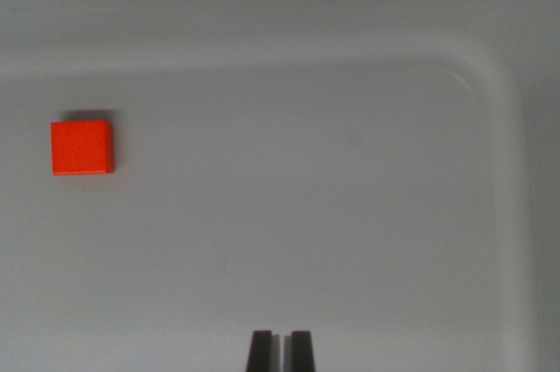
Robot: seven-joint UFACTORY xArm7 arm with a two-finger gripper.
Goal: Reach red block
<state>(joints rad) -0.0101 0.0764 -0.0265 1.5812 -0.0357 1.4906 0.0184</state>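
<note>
White plastic bin [490, 31], smooth-walled with rounded corners, fills nearly the whole wrist view; its floor is bare apart from one item, and its far wall and the wall on the wrist view's right curve together at the upper right. Small square red block [82, 147], flat-topped and lying square to the frame, sits on the bin floor far toward the wrist view's left, well apart from every visible wall. Dark two-fingered gripper [281, 350] shows only as two fingertips at the bottom edge, near the middle, with a narrow sliver of light between them: the fingers are drawn almost together and grasp nothing.

Judging from this layout, the reach is still at its start. Doing it well means carrying the wrist sideways toward the view's left and somewhat forward until the block lies centred just ahead of the fingertips, then descending straight. The open floor offers no obstacle, so a direct path should serve. If a grasp is to follow, the fingers would need parting before the descent.
</note>
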